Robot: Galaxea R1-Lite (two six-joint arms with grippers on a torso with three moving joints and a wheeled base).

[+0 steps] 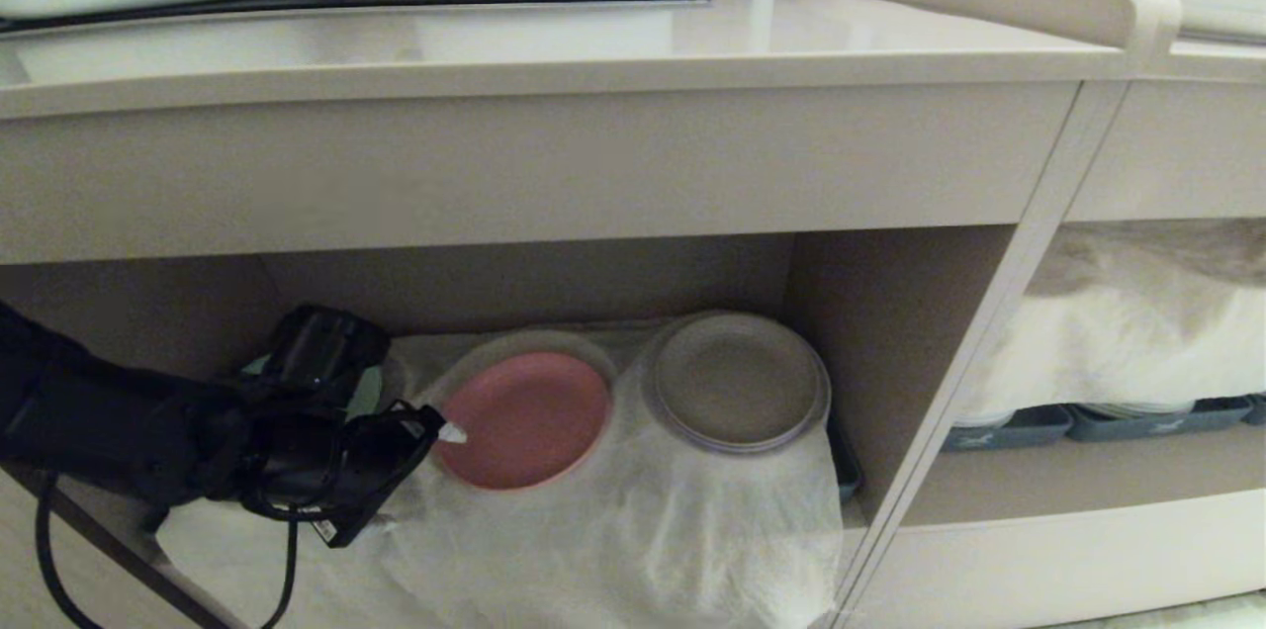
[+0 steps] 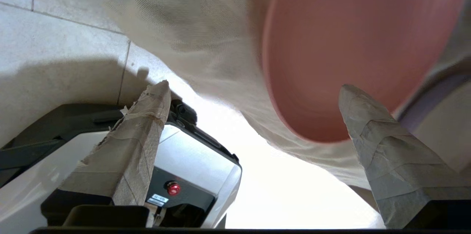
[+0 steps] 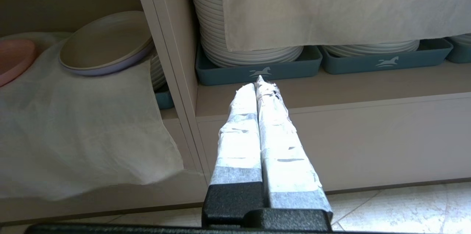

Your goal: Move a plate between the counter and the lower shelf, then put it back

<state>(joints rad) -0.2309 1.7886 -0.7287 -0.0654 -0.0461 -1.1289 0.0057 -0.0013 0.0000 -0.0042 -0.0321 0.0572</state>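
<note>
White horse emblem [image 3: 262,71] on grey-blue tray [image 3: 257,67], wordless.

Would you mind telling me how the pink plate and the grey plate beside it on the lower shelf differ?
The pink plate is matte pink; the grey plate is beige-grey inside with a lilac underside. The pink plate sits on the left, by the open left gripper; the grey plate sits on the right, by the shelf's side wall. The grey plate looks somewhat larger. Both are round, shallow-rimmed, tilted forward and rest on the white cloth.
</note>
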